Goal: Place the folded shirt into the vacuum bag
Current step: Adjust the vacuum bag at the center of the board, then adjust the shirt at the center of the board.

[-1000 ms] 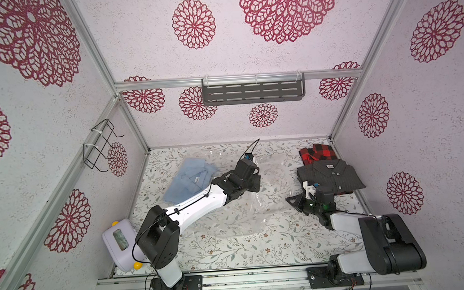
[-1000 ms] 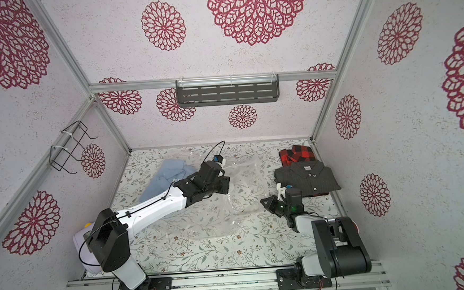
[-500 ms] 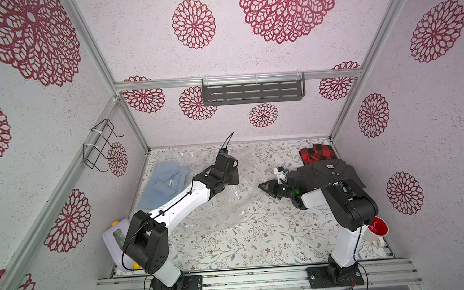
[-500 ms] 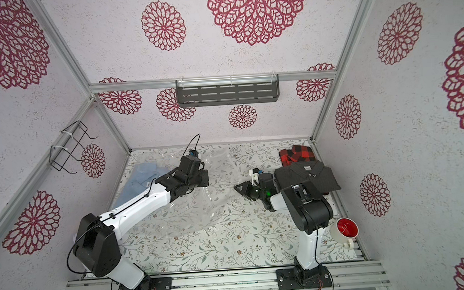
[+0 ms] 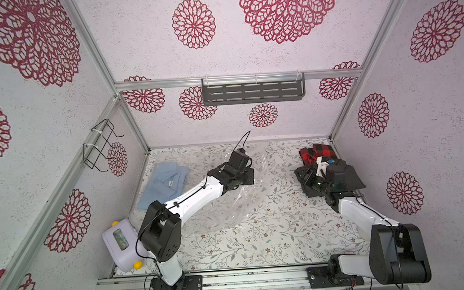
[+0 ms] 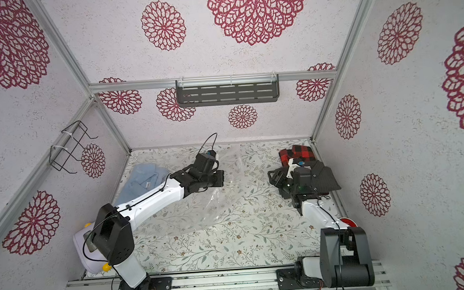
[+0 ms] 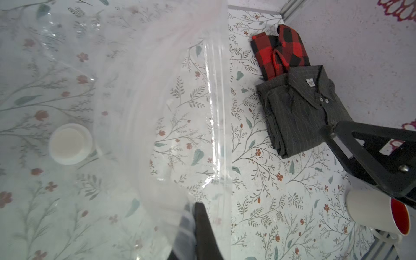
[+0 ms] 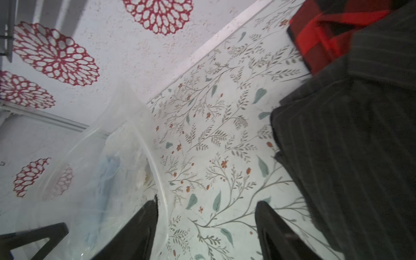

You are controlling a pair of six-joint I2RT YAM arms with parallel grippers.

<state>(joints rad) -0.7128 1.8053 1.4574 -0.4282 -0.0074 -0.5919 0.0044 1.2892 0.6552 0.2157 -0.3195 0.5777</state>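
The clear vacuum bag point(image 5: 229, 204) lies across the left and middle of the floor, and its round white valve point(image 7: 70, 144) shows in the left wrist view. My left gripper point(image 5: 249, 177) point(image 7: 193, 209) is shut on the bag's open rim and holds it up off the floor. The dark grey folded shirt point(image 7: 301, 112) point(image 6: 325, 177) lies at the right wall. My right gripper point(image 5: 302, 175) point(image 8: 208, 202) stands open at that shirt's left edge, with only bare floor between its fingers point(image 8: 146, 225). The arm hides part of the shirt in both top views.
A red plaid shirt point(image 5: 318, 152) lies behind the grey one. A light blue shirt point(image 5: 164, 183) rests at the far left, seen through bag film. A lavender device point(image 5: 120, 240) sits front left and a red-lined mug point(image 6: 347, 222) front right. A grey shelf point(image 5: 252, 90) hangs on the back wall.
My right gripper has gone from shut to open; it swung out toward the middle and came back beside the grey shirt. The left gripper shifted left then right, still shut on the bag.
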